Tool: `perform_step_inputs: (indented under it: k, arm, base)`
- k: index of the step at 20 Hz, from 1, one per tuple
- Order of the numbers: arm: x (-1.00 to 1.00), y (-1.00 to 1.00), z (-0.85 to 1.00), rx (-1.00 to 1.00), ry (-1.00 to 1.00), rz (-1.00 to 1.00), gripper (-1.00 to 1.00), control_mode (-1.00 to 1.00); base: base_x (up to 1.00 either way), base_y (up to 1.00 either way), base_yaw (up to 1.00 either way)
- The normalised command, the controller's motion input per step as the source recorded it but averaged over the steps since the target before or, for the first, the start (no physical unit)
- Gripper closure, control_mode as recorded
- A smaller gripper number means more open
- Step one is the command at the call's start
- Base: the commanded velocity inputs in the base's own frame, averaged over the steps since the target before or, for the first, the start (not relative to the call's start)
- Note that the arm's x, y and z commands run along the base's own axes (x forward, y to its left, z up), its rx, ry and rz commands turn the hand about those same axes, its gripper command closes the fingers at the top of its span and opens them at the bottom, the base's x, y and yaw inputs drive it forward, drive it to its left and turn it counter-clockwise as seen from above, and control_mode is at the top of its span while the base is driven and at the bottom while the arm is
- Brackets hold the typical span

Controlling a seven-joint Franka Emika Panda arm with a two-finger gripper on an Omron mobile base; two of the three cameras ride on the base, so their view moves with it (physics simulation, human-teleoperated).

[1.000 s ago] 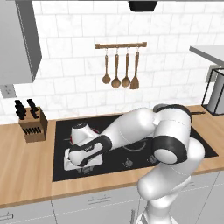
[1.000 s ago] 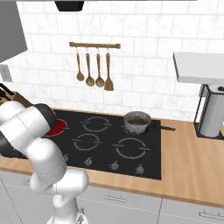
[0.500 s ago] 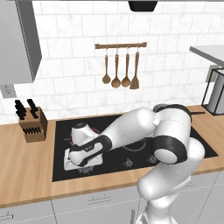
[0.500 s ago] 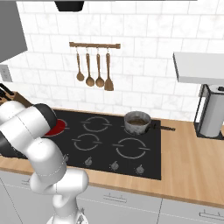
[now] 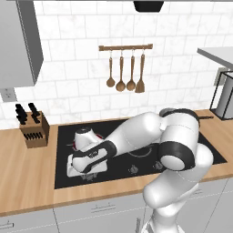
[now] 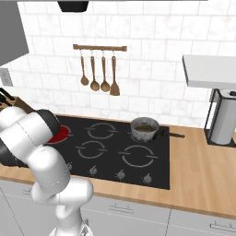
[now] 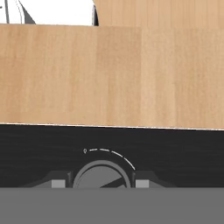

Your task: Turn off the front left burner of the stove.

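You have a wooden worktop (image 6: 203, 170) under white tile, knife block (image 5: 32, 129) at left, utensil rail (image 6: 99, 47) above, pot (image 6: 144, 128) on the stove (image 6: 138, 173). The leftmost burner (image 6: 59, 134) glows red at the cooktop's left. In the hand view, the pincer (image 7: 102, 183) straddles a round knob (image 7: 101, 176), probably touching; I cannot tell whether it grips.

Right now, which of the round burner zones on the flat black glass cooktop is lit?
The leftmost burner, partly hidden behind the white arm at the cooktop's left end: it glows solid red, while the others show only grey rings.
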Motion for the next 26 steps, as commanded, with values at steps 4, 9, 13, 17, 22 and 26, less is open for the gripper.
perform_step_inputs:
  k: [4,9,13,17,22,26]
  arm:
    - [0.0,0.0,-0.12,0.0,0.0,-0.18,1.0,-1.0]
    - [0.0,0.0,-0.16,0.0,0.0,-0.2,1.0,-1.0]
    - [0.0,0.0,-0.15,0.0,0.0,-0.18,1.0,-1.0]
    - [0.0,0.0,-0.17,0.0,0.0,-0.19,1.0,-1.0]
    - [0.0,0.0,-0.19,0.0,0.0,-0.2,1.0,-1.0]
    - [0.0,0.0,-0.22,0.0,0.0,-0.21,1.0,-1.0]
  base:
    - [0.0,0.0,0.0]
    - [0.0,0.0,0.0]
    - [0.0,0.0,0.0]
    - [0.0,0.0,0.0]
    - [0.0,0.0,0.0]
    - [0.0,0.0,0.0]
